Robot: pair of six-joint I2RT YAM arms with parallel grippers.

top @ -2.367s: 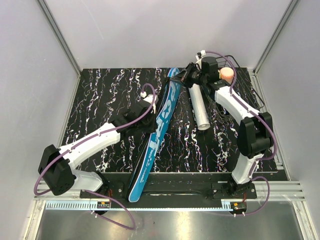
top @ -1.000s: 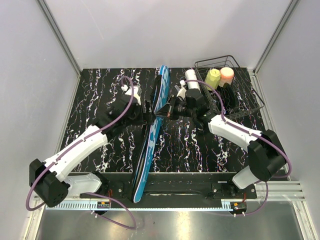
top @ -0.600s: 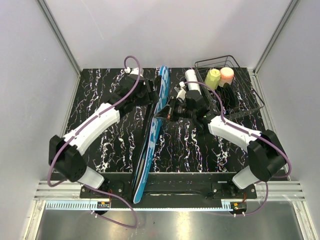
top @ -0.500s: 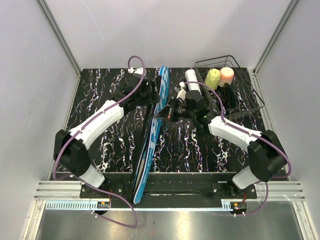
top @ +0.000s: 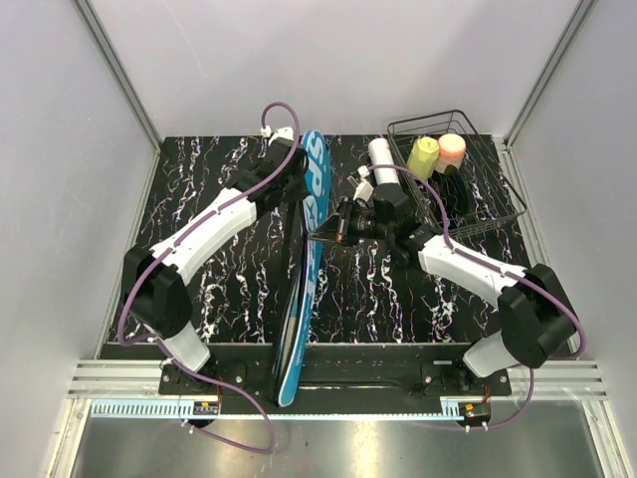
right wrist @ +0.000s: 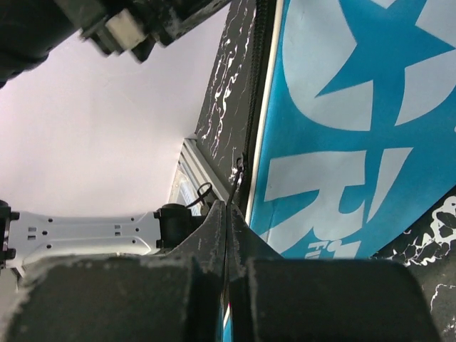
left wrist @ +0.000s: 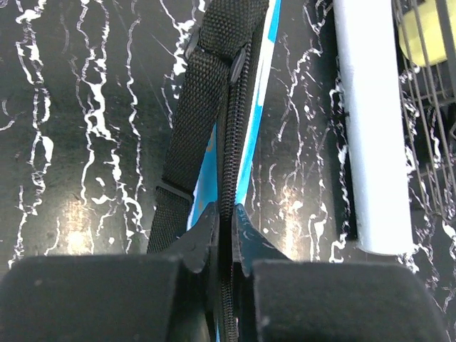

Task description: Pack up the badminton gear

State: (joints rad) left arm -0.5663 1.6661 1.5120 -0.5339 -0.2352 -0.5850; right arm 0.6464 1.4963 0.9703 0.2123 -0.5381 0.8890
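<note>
Left gripper [left wrist: 224, 217] is clamped tight on the black zipper seam of the blue cover [top: 312, 214]. That cover stands on its edge and runs from the near side of the table [top: 199, 199] toward the far middle, its lettered face turned right. Right gripper [right wrist: 226, 214] pinches the cover's zipper pull from the opposite side, jaws pressed together. Near the cover's right, the white tube [top: 382, 161] lies against the wire basket [top: 493, 214].

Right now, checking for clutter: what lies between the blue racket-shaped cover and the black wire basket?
A long white tube lies beside the black wire basket; the left wrist view shows it plainly.
</note>
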